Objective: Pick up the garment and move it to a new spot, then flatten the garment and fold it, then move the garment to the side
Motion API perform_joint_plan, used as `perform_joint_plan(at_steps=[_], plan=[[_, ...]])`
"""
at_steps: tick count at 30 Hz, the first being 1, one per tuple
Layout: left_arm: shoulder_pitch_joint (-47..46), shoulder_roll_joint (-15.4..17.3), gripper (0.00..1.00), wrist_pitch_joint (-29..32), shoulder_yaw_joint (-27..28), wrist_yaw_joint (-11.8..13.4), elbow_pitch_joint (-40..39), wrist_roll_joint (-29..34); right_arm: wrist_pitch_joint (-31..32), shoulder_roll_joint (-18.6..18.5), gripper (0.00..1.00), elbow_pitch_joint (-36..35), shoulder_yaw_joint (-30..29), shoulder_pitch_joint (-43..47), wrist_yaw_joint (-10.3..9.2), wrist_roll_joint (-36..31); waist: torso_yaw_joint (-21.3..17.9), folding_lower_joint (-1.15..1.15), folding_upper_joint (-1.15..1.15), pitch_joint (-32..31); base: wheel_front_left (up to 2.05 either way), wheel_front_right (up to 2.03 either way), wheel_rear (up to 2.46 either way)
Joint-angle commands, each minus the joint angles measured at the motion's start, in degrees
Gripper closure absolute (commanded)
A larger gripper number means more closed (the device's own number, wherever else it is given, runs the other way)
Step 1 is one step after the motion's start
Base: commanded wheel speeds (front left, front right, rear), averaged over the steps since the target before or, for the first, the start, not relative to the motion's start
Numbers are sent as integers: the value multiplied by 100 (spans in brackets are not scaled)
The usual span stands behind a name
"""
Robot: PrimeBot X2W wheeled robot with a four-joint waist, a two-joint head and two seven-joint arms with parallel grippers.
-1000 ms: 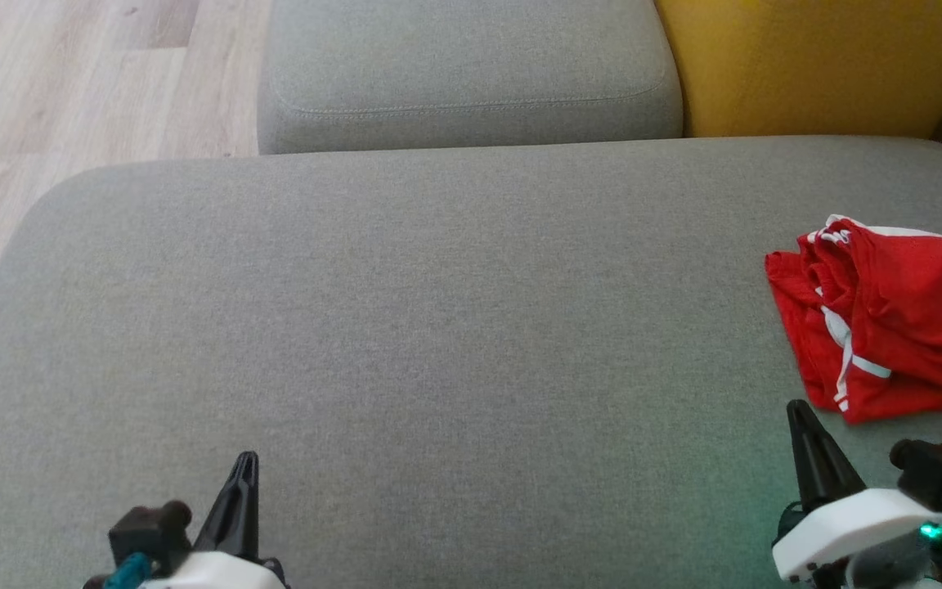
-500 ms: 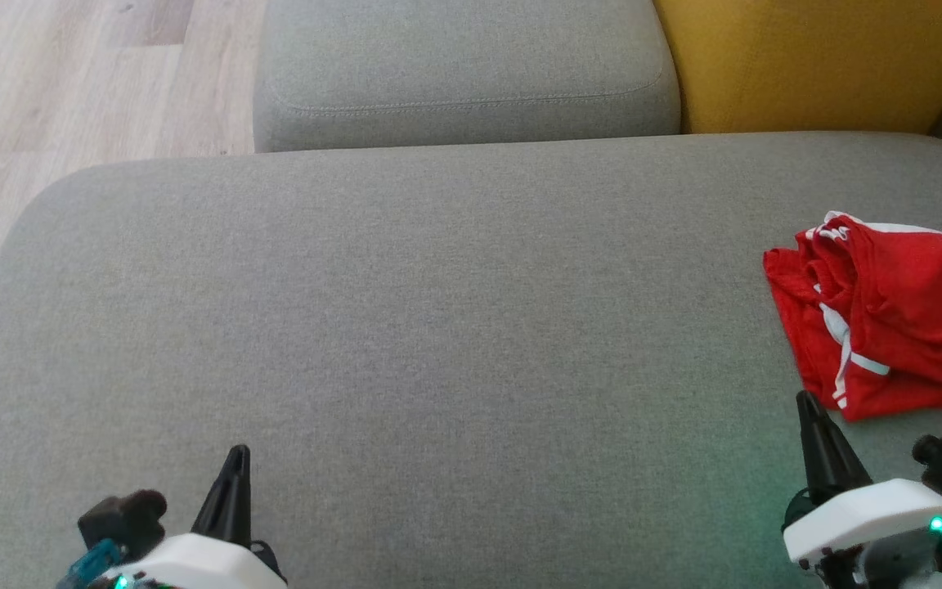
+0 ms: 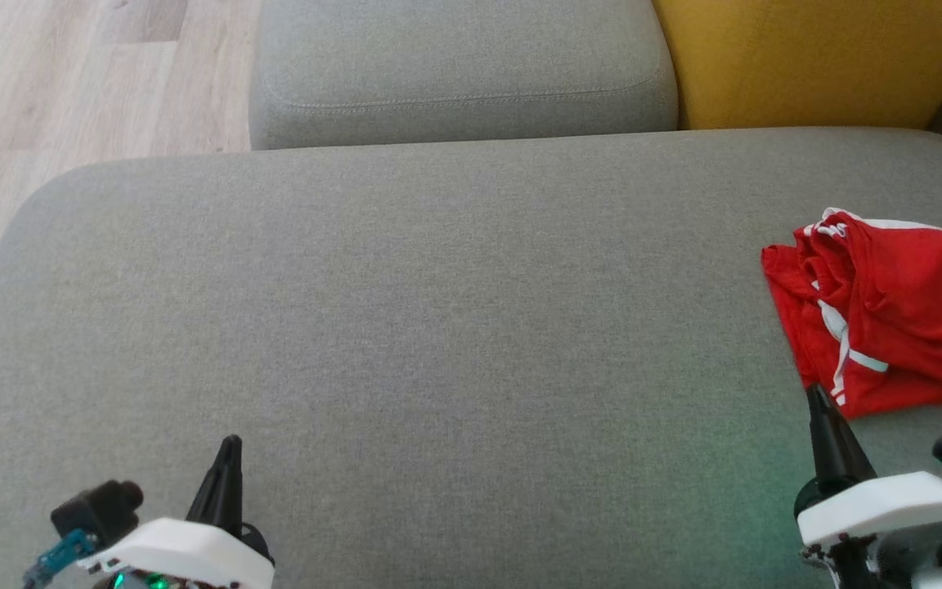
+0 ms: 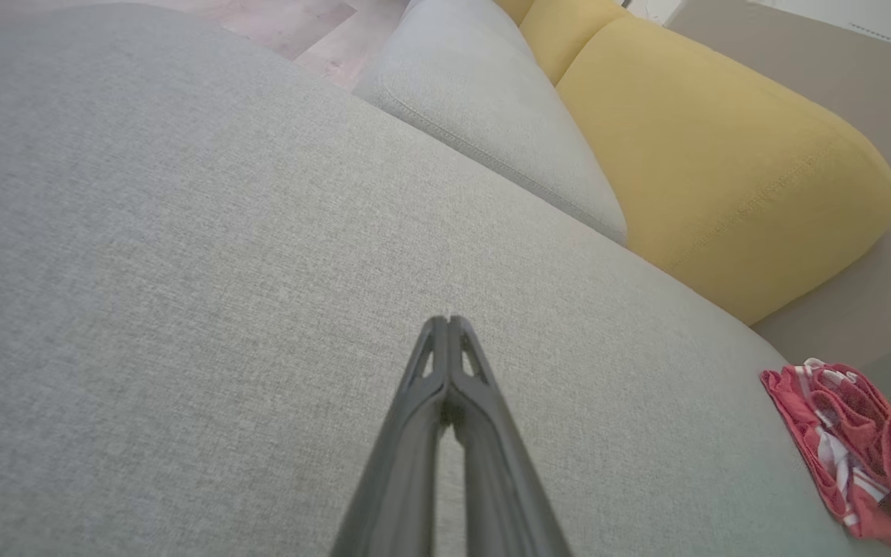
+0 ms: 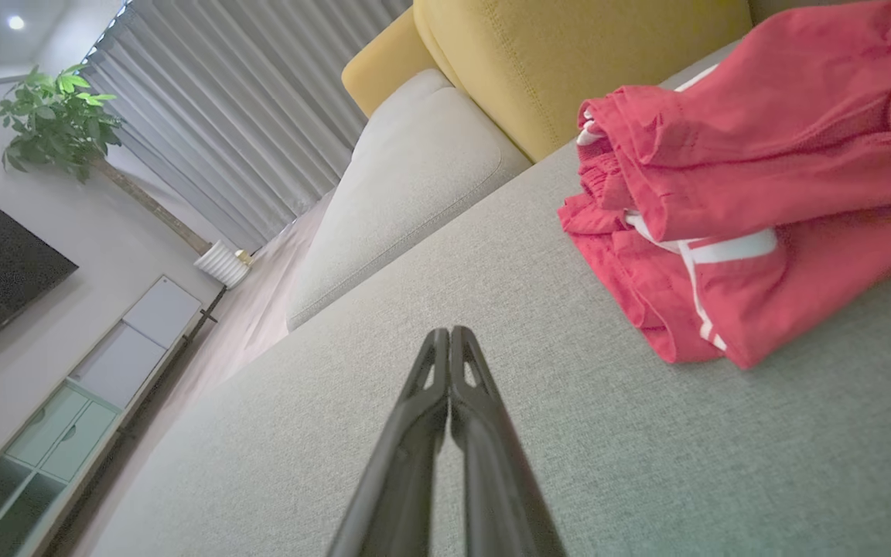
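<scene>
- Plainly, the garment (image 3: 888, 319) is a rumpled heap of thin red fabric with white trim. It lies in soft, loose folds at the right edge of the seat cushion (image 3: 438, 311).
- The seat cushion is a broad grey slab with rounded corners and a fine, flecked weave.
- The left gripper (image 3: 230, 446) hangs over the cushion's near left part, well apart from the garment. Its two long dark fingers are pressed together into a narrow point and hold nothing.
- The right gripper (image 3: 816, 391) points its tip just beside the garment's near hem. Its fingers are likewise pressed together and empty, with slim triangular cut-outs near the tips.
- Behind the seat sits a smaller grey cushion (image 3: 463, 74) with a stitched seam, and a smooth mustard-yellow cushion (image 3: 814, 57) is beside it.
- Pale wood-grain floor (image 3: 70, 74) shows at the left.
</scene>
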Motion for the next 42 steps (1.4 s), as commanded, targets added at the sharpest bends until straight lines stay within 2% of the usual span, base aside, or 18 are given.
perform_joint_plan(at_steps=[1,42], plan=[[-354,24,100,28,207,-50,-145,-150,0,-16,100,-158,11,-317,-2,169,-2,0,0,2,0,0,0],[-788,-279,100,610,988,-596,145,-2666,45,-26,100,221,-135,-708,-4,2828,-79,0,0,94,0,0,0]])
